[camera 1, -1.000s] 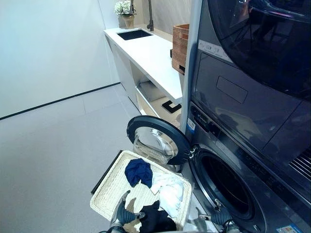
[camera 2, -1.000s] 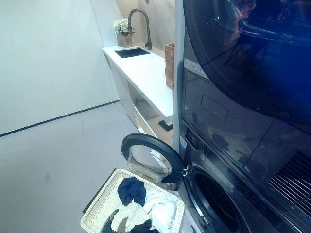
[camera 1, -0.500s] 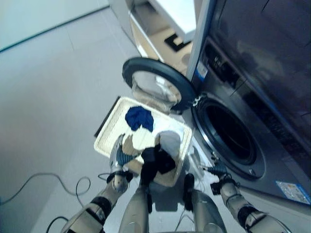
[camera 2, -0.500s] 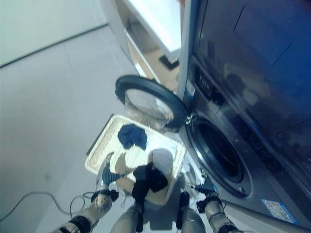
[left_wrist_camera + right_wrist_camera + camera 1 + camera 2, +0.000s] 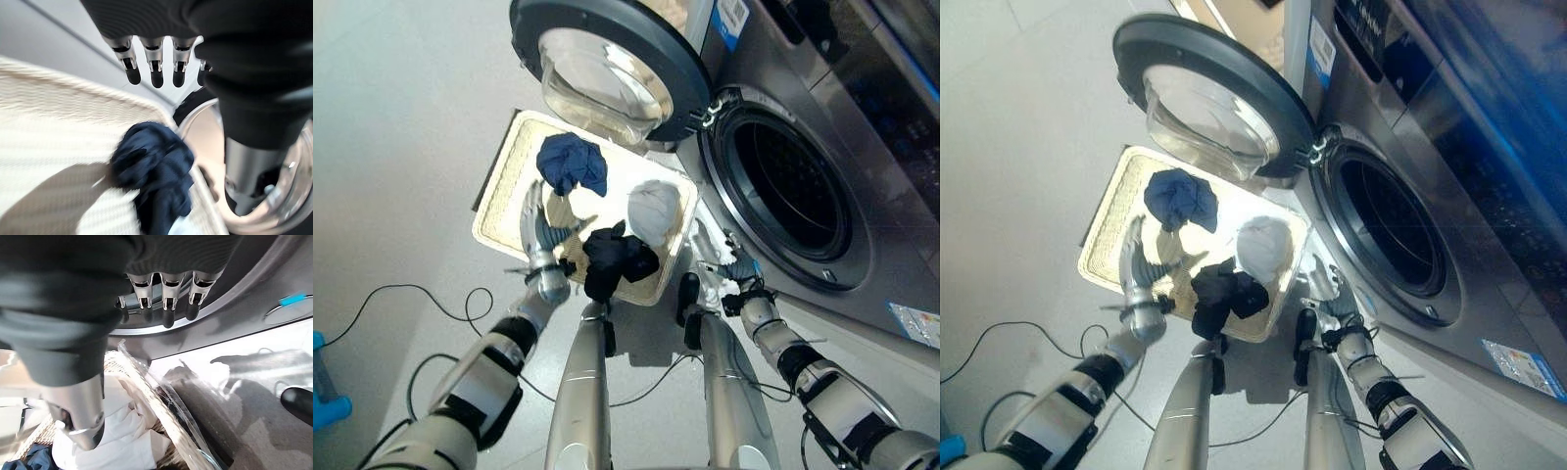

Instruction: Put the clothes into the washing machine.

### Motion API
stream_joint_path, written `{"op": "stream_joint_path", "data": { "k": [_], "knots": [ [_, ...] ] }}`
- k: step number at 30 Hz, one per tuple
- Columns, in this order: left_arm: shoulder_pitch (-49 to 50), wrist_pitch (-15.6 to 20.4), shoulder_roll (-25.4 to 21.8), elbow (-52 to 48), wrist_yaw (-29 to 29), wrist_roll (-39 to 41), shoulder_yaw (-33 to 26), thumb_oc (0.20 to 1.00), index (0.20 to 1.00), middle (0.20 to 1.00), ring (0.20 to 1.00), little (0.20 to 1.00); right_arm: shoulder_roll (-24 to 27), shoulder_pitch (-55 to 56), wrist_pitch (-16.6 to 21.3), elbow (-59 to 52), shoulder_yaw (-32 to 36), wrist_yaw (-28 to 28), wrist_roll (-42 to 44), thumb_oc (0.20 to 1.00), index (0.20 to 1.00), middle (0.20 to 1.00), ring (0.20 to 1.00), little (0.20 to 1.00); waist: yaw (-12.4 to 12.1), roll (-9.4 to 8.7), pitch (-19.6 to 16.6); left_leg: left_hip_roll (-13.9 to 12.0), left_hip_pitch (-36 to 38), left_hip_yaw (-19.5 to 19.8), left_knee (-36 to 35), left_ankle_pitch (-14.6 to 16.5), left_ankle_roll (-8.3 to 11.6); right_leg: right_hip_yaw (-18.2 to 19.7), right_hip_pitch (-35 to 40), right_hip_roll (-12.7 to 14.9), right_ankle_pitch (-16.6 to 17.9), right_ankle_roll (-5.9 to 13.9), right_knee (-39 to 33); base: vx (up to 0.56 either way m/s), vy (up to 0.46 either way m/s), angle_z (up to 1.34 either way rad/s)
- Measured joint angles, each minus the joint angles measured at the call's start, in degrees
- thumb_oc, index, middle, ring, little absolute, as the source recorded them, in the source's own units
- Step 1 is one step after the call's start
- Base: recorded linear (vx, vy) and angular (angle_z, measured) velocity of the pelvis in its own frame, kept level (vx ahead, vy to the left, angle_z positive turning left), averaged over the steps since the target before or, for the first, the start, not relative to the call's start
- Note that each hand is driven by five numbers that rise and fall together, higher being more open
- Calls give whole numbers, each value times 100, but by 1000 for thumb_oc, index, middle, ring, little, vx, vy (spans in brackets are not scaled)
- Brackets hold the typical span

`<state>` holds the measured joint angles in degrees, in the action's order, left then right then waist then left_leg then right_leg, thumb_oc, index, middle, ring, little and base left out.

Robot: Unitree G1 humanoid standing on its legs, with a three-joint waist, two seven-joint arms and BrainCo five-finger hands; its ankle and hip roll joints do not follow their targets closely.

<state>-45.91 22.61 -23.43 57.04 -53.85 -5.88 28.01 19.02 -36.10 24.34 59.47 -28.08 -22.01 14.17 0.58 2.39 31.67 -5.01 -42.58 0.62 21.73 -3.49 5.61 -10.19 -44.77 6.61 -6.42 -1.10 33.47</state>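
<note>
While the left hand [image 5: 537, 238] hangs over the near edge of the shallow cream woven laundry basket [image 5: 499, 192] with its fingers spread straight and nothing in them, none of the clothes looks to have left the basket yet. Just past that hand's fingertips, toward the right hand, lies a crumpled black garment [image 5: 616, 260]; a bunched navy-blue garment [image 5: 571, 164] sits farther out ahead of the fingers, and a pale white bundle of cloth [image 5: 654, 210] rests at the basket's machine-side edge. The right hand [image 5: 729, 266] hovers beyond that edge, low beside the machine's front, fingers straight and loose in its wrist view, holding nothing. Farther off, the grey front-loading washing machine [image 5: 862, 225] stands with its round dark-rimmed glass door [image 5: 602, 70] swung wide above the far end of the basket, and the dark drum opening [image 5: 790, 186] appears empty. By my reckoning the job is at its start: three pieces wait to be picked up and carried across.
</note>
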Motion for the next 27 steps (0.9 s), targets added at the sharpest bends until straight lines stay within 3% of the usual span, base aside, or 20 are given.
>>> {"op": "stream_joint_path", "data": {
  "k": [13,20,27],
  "knots": [
    [-1047,-582,-491,348,-181,606,-3,1000,1000,1000,1000,1000,4,-95,-222,-575,-209,-73,126,1000,1000,1000,1000,1000,40,-310,-9,-113,-546,-8,413,146,63,29,-536,-44,-87,-86,304,28,30,-3],
    [-1526,-956,-723,1056,317,1101,31,1000,1000,1000,1000,1000,-3,-122,-219,-550,-211,-110,239,1000,1000,1000,1000,1000,315,-465,-12,-126,-772,-52,341,152,65,29,-743,-62,-30,-114,159,12,40,-2],
    [-1735,-987,-742,1334,426,1121,181,1000,1000,1000,1000,1000,17,-207,-161,-543,-263,-104,413,1000,1000,1000,1000,1000,322,-525,-7,-169,-840,-103,347,216,83,15,-780,-94,-2,-117,81,3,12,-4]
  ]
}}
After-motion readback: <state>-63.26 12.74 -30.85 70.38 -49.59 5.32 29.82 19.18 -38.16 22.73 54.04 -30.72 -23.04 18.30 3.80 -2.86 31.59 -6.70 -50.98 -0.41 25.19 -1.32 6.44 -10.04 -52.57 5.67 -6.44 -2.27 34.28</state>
